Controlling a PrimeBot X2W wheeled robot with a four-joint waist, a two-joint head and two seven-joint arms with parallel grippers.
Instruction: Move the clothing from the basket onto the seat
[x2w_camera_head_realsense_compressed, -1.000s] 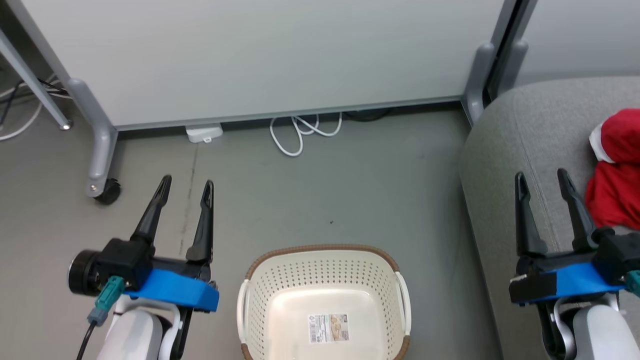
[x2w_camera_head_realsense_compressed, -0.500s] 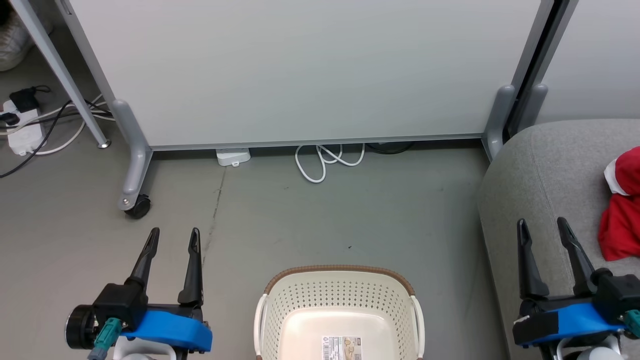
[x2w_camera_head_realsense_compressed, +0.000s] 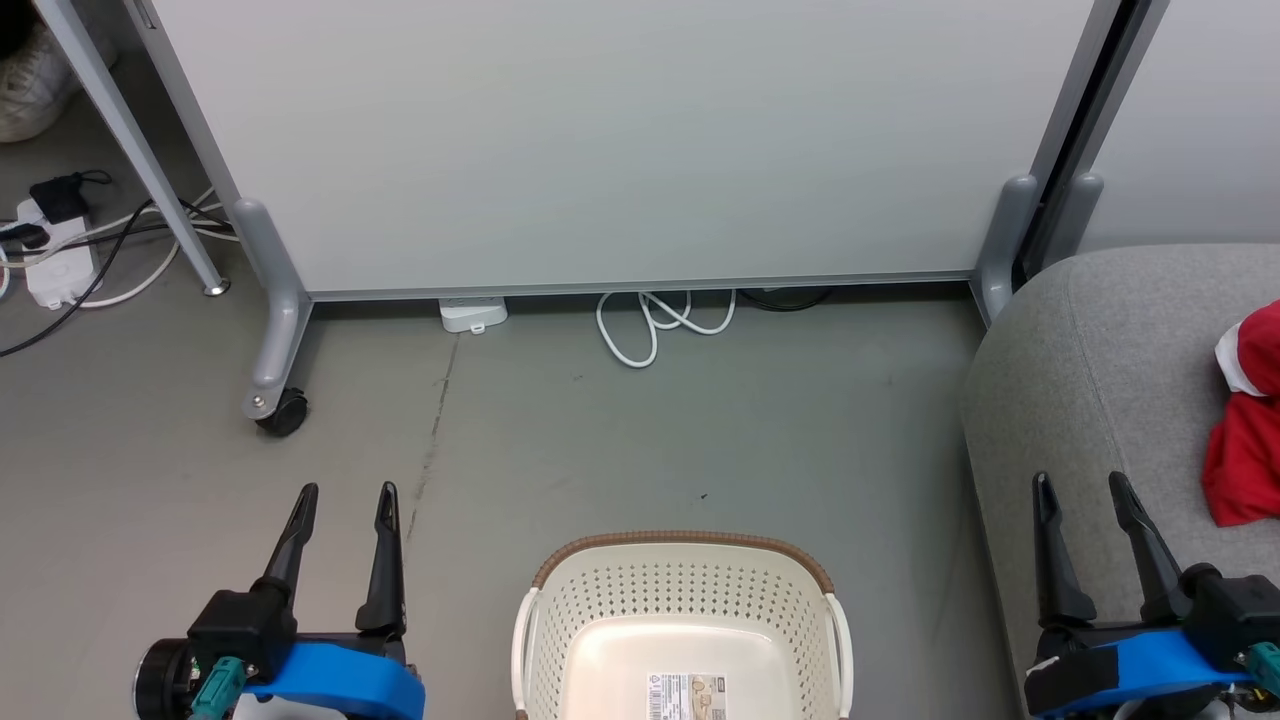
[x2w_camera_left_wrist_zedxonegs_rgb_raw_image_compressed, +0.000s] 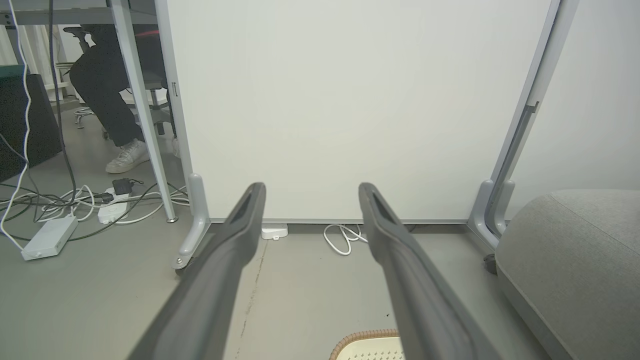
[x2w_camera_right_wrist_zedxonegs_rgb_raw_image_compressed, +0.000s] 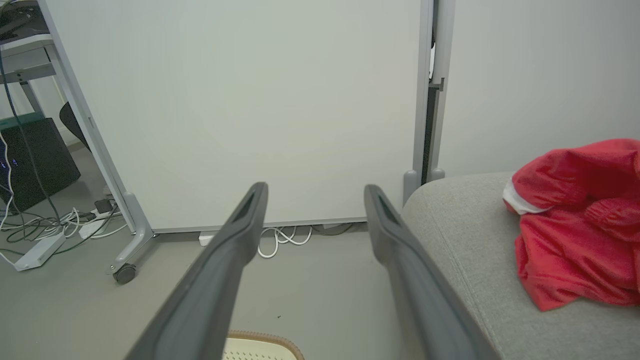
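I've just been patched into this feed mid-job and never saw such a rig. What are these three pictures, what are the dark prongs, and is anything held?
This is a wheeled robot with two arms, each ending in a gripper with two long dark fingers: your prongs. The wide picture is from its head camera, looking down at the floor: left gripper at lower left, right gripper at lower right. The other two are from wrist cameras, each looking along that gripper's own fingers. Both grippers are open and hold nothing. Between them on the floor stands the cream basket; what shows of its inside holds no clothes. The red clothing lies on the grey seat at the right. Behind stands a pale partition.
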